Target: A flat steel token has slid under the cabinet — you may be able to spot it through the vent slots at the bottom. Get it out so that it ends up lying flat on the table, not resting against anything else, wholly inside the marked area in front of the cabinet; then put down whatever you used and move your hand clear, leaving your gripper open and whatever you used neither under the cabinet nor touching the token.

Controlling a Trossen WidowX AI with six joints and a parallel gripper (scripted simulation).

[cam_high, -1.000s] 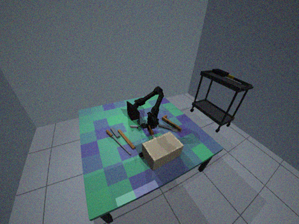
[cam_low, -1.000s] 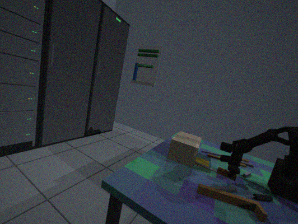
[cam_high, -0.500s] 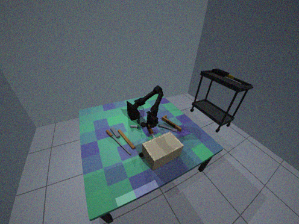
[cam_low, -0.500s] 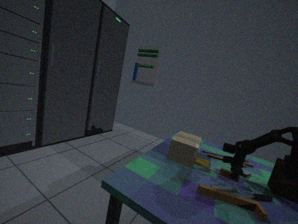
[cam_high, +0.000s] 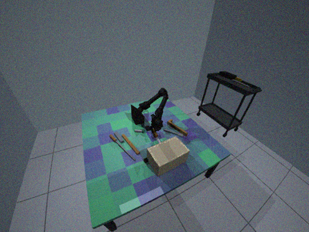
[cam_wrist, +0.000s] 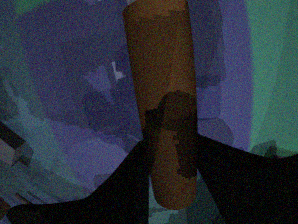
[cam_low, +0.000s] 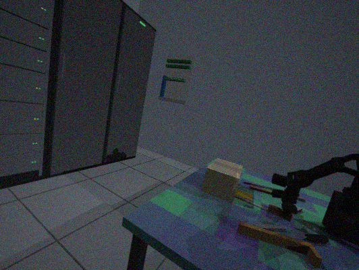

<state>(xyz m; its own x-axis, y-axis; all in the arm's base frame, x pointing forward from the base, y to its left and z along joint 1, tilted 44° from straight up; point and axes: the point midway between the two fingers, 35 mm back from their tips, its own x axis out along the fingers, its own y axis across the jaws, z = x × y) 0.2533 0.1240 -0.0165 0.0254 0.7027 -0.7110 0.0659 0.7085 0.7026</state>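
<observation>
My gripper [cam_high: 154, 129] [cam_low: 287, 209] is shut on the brown, round wooden handle [cam_wrist: 160, 56] [cam_low: 279, 212] of a tool. It holds the tool low over the table, just behind the beige cabinet [cam_high: 168, 155] [cam_low: 223, 179]. In the top view the handle [cam_high: 155, 134] points toward the cabinet, with a thin pale shaft [cam_high: 158, 140] beyond it. The steel token is not in view in any frame. I cannot make out the marked area's outline. A yellowish patch [cam_low: 243, 195] shows on the table at the cabinet's foot.
An L-shaped wooden piece [cam_high: 177, 127] [cam_low: 280, 240], a grey bar [cam_high: 173, 132], a small grey block [cam_high: 139, 130], a wooden stick [cam_high: 130, 143] and a long-shafted tool [cam_high: 122, 146] lie around the arm. The robot base [cam_high: 137, 114] stands behind. A black cart [cam_high: 229, 99] is off to the right.
</observation>
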